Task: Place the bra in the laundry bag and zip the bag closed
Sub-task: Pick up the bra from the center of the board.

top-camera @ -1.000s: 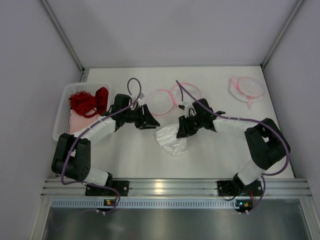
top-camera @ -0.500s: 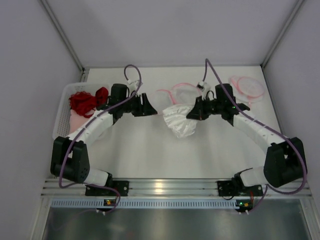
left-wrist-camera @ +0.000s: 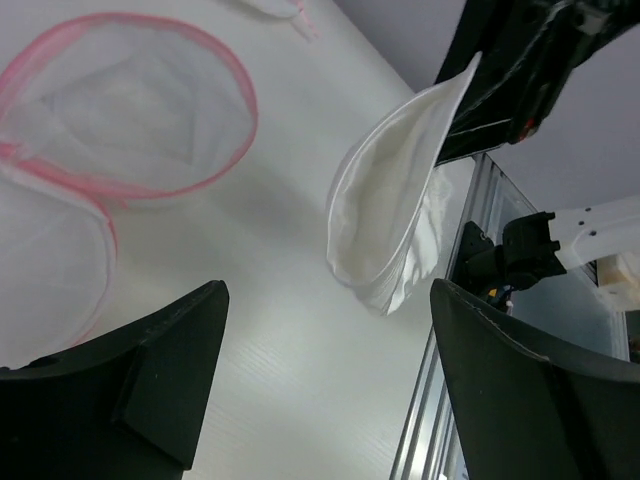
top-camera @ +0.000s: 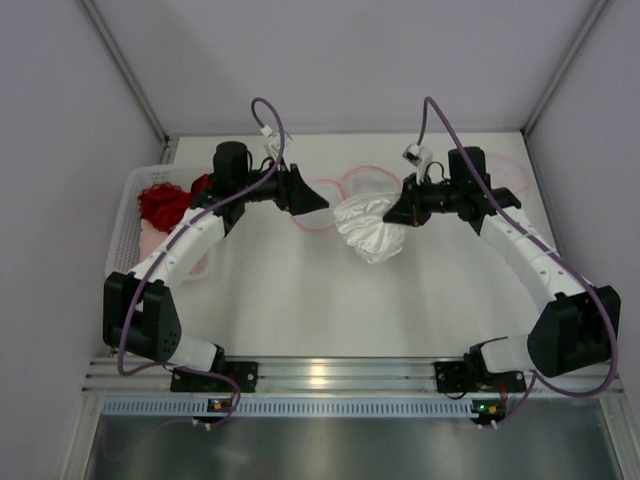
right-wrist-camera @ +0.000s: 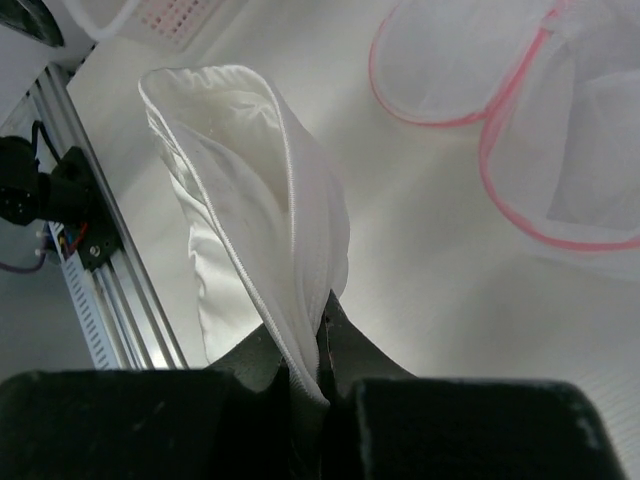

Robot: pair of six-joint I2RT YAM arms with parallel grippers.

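Right end effector (top-camera: 403, 213) clamps the bra (top-camera: 368, 230), laundry bag (top-camera: 345, 185) at its ten o'clock beside the gaping, empty left end effector (top-camera: 318, 203).

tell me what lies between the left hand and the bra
The pink-rimmed bag. The top view shows it lying between the open left hand and the bra.
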